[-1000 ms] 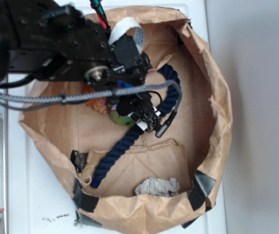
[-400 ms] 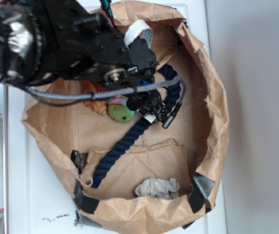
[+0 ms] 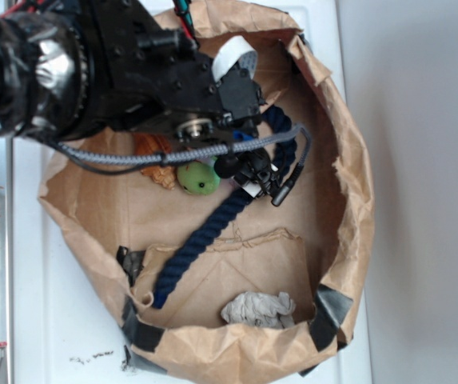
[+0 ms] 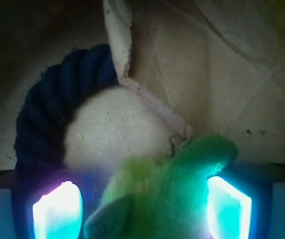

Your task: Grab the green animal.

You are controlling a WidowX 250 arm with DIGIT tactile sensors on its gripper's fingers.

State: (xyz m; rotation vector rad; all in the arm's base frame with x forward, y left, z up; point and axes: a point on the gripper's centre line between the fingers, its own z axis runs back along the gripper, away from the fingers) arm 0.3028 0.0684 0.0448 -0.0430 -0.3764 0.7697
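Wrist view: green animal sits between the two lit jaws, fuzzy limb reaching the right jaw; whether they press on it cannot be told. Navy rope curves behind at left. Exterior view: gripper down inside the paper bag, green animal beside the orange toy, rope running toward the bag's lower left.

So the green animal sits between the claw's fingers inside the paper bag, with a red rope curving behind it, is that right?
Nearly: the rope is dark navy, not red, as the wrist view shows. The rest holds: the green animal sits between the claw fingers, inside the paper bag, with the rope curving behind it.
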